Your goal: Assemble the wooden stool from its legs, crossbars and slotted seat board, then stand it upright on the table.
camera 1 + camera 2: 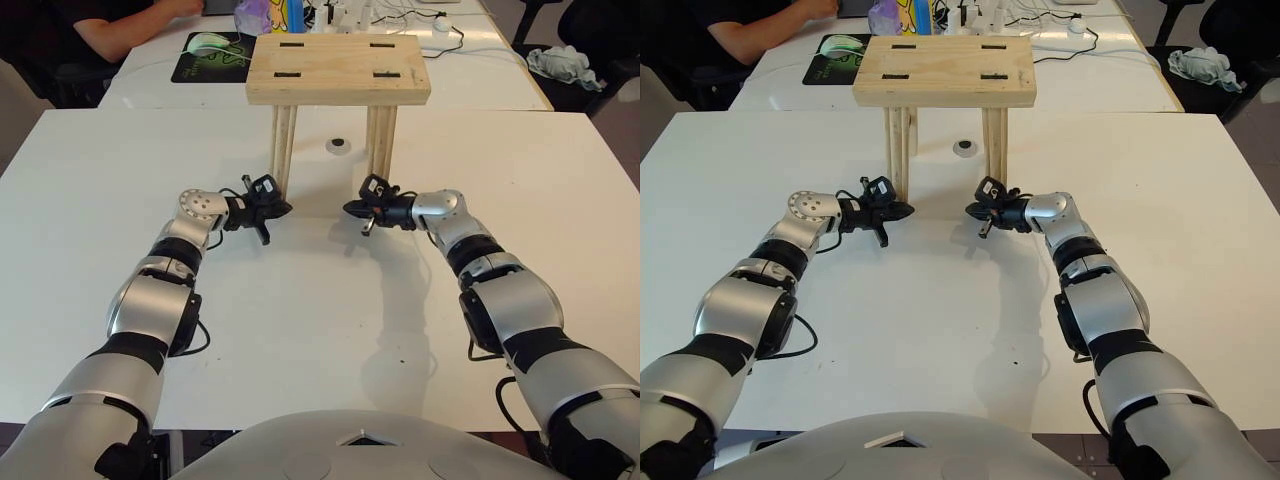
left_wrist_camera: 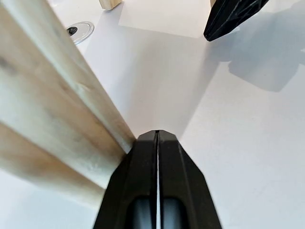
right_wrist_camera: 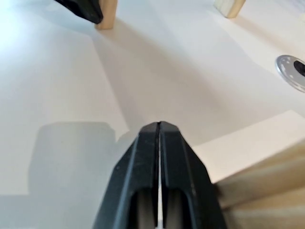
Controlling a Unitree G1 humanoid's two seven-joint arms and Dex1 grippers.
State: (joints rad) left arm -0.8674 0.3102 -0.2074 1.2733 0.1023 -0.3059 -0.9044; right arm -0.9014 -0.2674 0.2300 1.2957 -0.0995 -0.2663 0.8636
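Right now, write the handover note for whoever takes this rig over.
Left gripper: fingers shut, empty, tip by the foot of the left legs.
Right gripper: fingers shut, empty, low beside the right legs.
Stool: assembled, upright on the table, slotted seat board on top.
Done: assembly and standing, as far as can be seen; crossbars not discernible.
Left: probably just drawing both arms clear without nudging the legs.

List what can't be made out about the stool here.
Crossbars: head views, hidden under the seat.
Rear legs: head views, mostly covered by the front legs.
Slots: head views, too small to tell whether leg ends fill them.
Left end effector against a front leg: left wrist view, its own tip covers the contact spot.
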